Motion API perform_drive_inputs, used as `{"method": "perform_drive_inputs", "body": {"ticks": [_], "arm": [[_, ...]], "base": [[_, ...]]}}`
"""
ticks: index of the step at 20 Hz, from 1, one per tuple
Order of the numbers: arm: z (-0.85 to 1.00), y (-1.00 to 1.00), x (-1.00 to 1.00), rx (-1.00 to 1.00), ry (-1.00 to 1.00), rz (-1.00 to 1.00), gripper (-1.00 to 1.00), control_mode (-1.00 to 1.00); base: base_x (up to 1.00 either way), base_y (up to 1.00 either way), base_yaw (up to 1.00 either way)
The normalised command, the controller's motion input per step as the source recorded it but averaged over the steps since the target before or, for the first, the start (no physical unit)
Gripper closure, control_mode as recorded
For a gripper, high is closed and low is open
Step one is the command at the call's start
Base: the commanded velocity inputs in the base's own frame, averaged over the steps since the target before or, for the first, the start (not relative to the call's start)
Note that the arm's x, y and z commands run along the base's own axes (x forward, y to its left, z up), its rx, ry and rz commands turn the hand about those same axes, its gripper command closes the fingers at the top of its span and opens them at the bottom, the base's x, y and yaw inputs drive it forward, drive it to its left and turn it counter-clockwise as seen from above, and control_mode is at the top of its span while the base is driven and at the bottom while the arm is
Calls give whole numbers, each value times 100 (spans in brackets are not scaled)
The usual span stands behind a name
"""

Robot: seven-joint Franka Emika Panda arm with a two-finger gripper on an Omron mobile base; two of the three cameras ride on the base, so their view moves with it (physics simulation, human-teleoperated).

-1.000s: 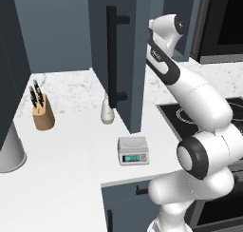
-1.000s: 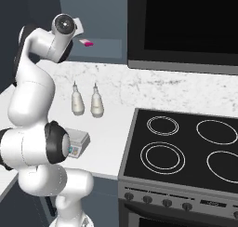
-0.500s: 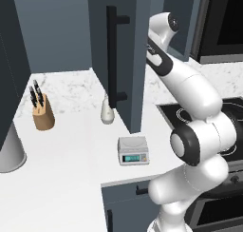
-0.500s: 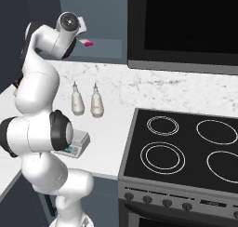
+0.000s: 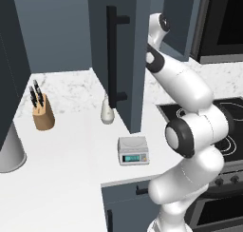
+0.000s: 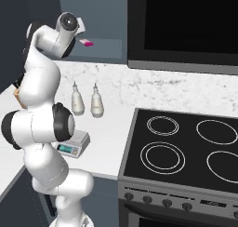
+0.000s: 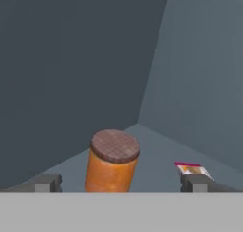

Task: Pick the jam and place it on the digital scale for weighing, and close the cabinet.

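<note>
- White marbled counter (image 5: 71, 145) carries the flat square light-grey digital scale (image 5: 133, 150), nothing on it yet.
- Wide-open gripper (image 7: 121, 183) now brackets the short orange-brown jam jar with dark brown lid (image 7: 112, 160) at 12 o'clock; compared with earlier, the arm has reached further up into the slate-blue cabinet (image 5: 116, 50).
- Grasp comes next; door is open.

place: kitchen | evidence: stove (image 6: 186, 147), marble counter (image 5: 71, 145), knife block (image 5: 42, 113), cabinet (image 5: 118, 50)
</note>
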Motion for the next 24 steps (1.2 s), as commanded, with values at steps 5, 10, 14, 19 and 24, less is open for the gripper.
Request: {"method": "perform_drive_inputs", "body": {"ticks": [5,10,14,19,24], "arm": [[-21,22,18,-4,5,2,-100,-100],[-5,25,2,-1,1,5,-100,-100],[-5,5,11,7,4,3,-100,-100],[0,0,11,4,6,5,-100,-100],[0,0,19,0,12,4,-100,-100]], "base": [[0,0,0],[0,0,0],[0,0,0],[0,0,0],[0,0,0]]}}
